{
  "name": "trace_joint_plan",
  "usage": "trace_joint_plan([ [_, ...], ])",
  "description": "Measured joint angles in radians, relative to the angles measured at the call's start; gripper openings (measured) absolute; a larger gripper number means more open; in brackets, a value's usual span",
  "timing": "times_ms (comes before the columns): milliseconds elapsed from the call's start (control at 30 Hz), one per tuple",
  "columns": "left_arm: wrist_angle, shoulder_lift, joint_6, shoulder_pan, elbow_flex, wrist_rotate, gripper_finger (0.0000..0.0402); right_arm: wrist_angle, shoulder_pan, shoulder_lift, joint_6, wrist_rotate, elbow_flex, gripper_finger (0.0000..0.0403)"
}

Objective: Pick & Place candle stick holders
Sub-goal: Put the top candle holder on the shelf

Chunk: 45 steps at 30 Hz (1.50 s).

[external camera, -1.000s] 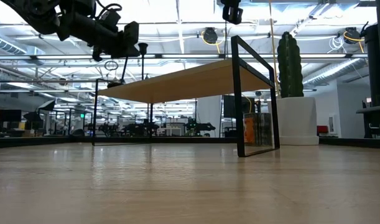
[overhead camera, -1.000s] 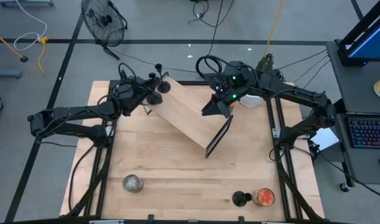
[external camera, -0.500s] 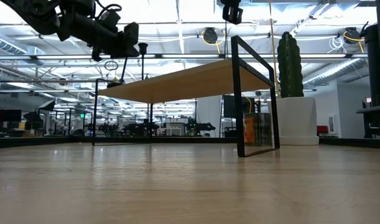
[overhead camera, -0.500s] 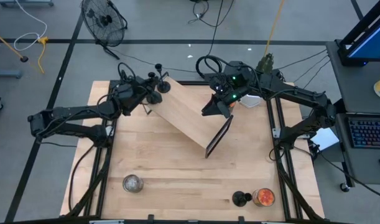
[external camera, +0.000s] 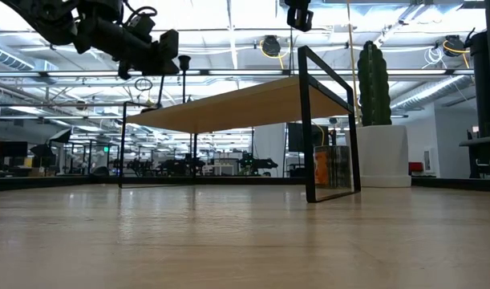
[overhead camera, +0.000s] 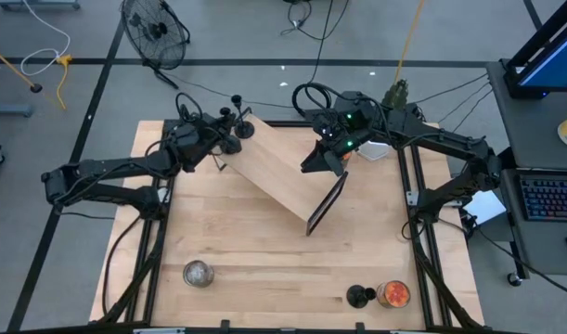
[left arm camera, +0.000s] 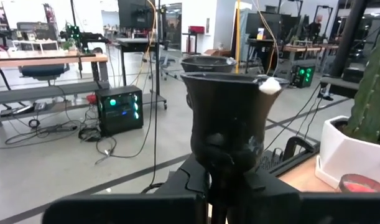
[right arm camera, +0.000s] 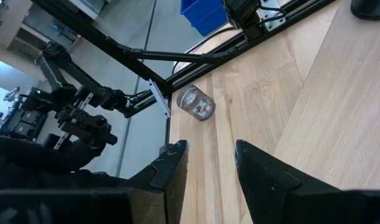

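Clenched tight on the stem of one candle stick holder [left arm camera: 230, 124], the left gripper [overhead camera: 220, 145] holds it upright in the air just above the far left corner of the small wooden shelf [overhead camera: 288, 172]. A second holder [overhead camera: 240, 123] seems to stand on that same corner, just beside the held one, so one looks placed already. Over the shelf's right end, the right gripper [overhead camera: 322, 160] hangs with its fingers parted on nothing. A third holder [overhead camera: 359, 296] waits well apart from the shelf at the near table edge, touching an orange jar [overhead camera: 393, 294]; I'd say the job is about halfway through.
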State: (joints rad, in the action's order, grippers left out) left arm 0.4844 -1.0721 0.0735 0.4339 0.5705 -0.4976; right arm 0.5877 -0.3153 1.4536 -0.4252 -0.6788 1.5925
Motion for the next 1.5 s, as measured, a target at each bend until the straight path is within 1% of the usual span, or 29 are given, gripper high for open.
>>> trace_joint_plan([
  [100,-0.014,0.002,0.015,0.0,0.001,-0.001,0.0024,0.0,0.0,0.0,0.0,0.0,0.0,0.0128],
  [267,-0.046,0.0,0.019,0.0,0.0,-0.025,0.0069,0.0,0.0,0.0,0.0,0.0,0.0,0.0128],
  [367,-0.064,0.0,0.022,0.0,0.0,-0.027,0.0082,0.0,0.0,0.0,0.0,0.0,0.0,0.0128],
  [533,-0.064,0.001,0.019,0.0,0.0,-0.032,0.0086,0.0,0.0,0.0,0.0,0.001,0.0,0.0128],
  [633,-0.063,0.007,0.006,0.0,0.0,-0.061,0.0087,0.0,0.0,0.0,0.0,0.001,0.0,0.0128],
  [800,-0.063,0.015,0.001,-0.002,0.0,-0.061,0.0087,0.0,0.0,0.0,0.0,0.001,0.0,0.0128],
  [1100,-0.099,0.014,0.017,-0.006,0.0,-0.018,0.0088,0.0,0.0,0.0,0.016,0.001,0.0,0.0128],
  [1300,-0.166,0.014,0.042,-0.017,0.0,-0.017,0.0088,0.0,0.0,0.0,0.019,0.0,0.0,0.0128],
  [1500,-0.172,0.019,0.067,-0.022,0.0,-0.017,0.0088,0.001,0.0,0.0,0.019,-0.002,0.0,0.0128],
])
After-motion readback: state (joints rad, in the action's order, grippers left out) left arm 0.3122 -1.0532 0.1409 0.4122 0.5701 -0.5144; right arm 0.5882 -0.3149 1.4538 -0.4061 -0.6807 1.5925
